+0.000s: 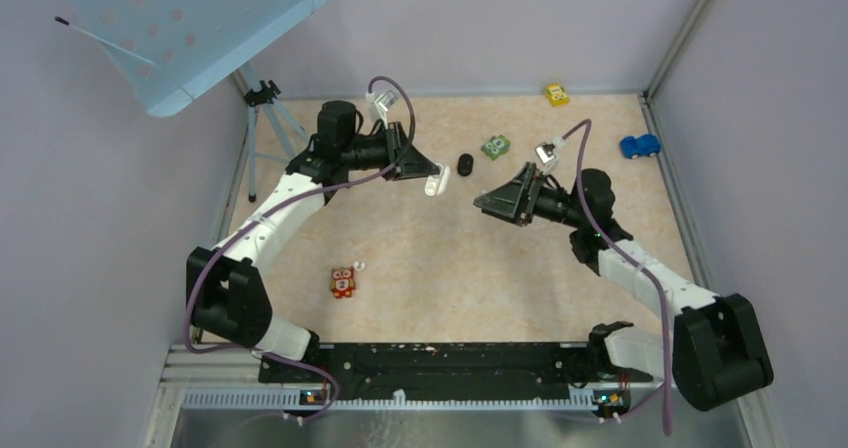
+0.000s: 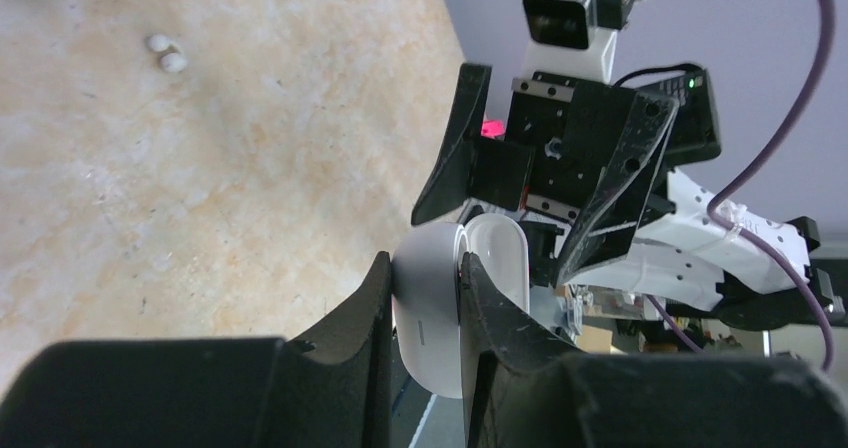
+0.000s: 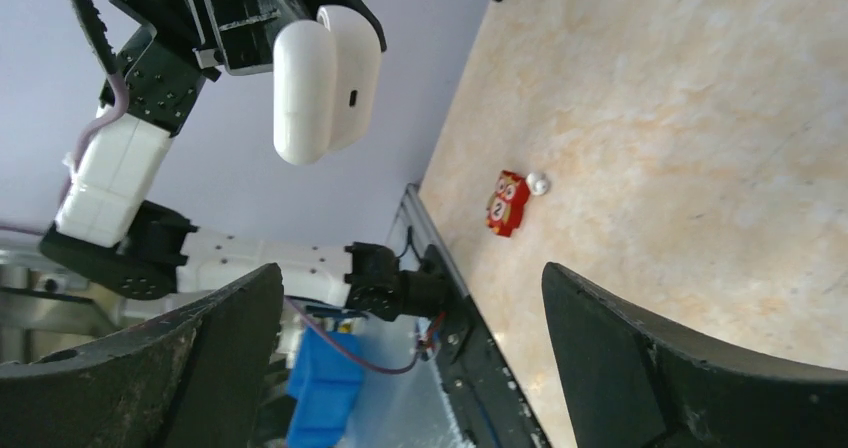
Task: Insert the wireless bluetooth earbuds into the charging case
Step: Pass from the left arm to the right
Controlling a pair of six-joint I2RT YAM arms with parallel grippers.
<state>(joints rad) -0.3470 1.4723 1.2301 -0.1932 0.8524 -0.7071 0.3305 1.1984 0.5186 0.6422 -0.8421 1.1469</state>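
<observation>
I am clamping the charging case (image 2: 428, 320) in my left gripper (image 2: 425, 293), off the table (image 1: 450, 268); my right gripper (image 3: 410, 280) is gaping empty opposite, apart.

Lavender-walled booth around a pale, stone-patterned counter

The counter (image 1: 450, 268) is beige with a mottled, marble-like pattern. Plain lavender walls (image 1: 480, 28) close it in at the back, left and right. A silver metal post (image 1: 686, 30) runs up the back right corner. At the upper left, a light-blue panel (image 1: 190, 23) pierced with round holes hangs tilted over the corner. A tripod (image 1: 262, 95) with a black head stands under it, on the counter's back left corner. A slotted silver rail (image 1: 400, 399) lies along the near edge, with a sheet of brushed metal (image 1: 450, 430) below it in the top view. The light is soft and even, casting only faint shadows.
</observation>
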